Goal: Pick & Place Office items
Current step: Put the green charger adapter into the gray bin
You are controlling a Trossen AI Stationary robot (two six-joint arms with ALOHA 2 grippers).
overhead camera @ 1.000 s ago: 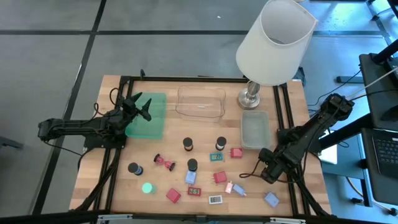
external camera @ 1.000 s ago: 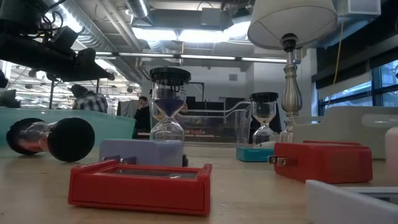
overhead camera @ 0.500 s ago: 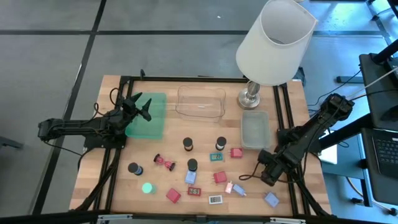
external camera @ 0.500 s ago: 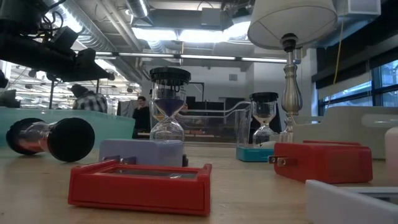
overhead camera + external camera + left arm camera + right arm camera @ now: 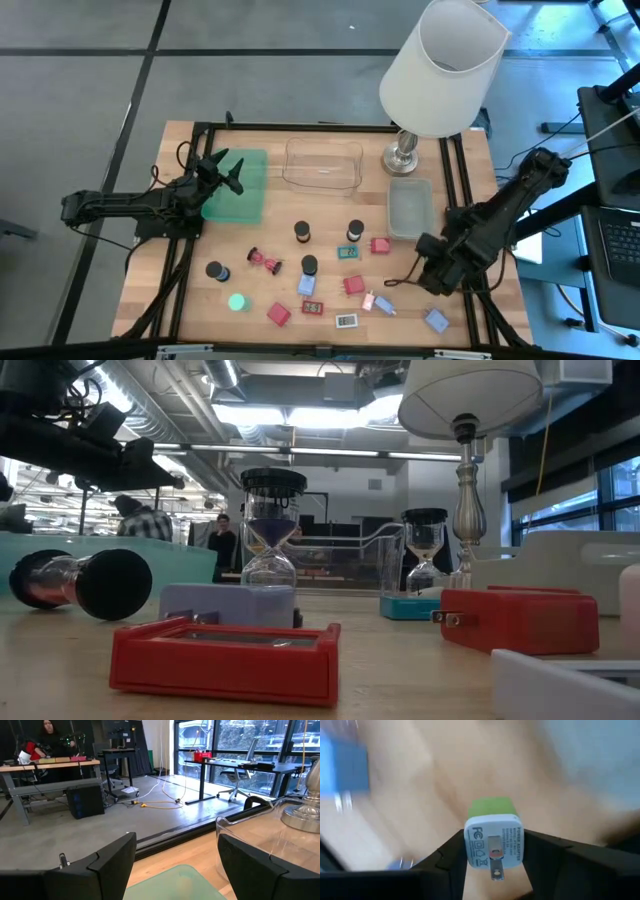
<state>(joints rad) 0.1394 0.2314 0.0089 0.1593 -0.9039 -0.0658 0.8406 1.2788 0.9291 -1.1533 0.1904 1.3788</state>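
The right gripper (image 5: 492,851) is clamped on a green-and-white plug adapter (image 5: 492,837), lifted clear at the table's right side, probably for transfer to the grey tray (image 5: 409,208) nearby. The left gripper (image 5: 228,172) waits spread open and empty over the green tray (image 5: 240,190). Remaining office items (image 5: 305,265) lie scattered mid-table; none blocks the path.

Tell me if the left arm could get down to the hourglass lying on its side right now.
Probably yes. The left gripper hovers open and empty over the green tray, and the tipped hourglass lies on bare wood nearby, with nothing between them. The right gripper, holding a green-and-white plug adapter, is well clear.
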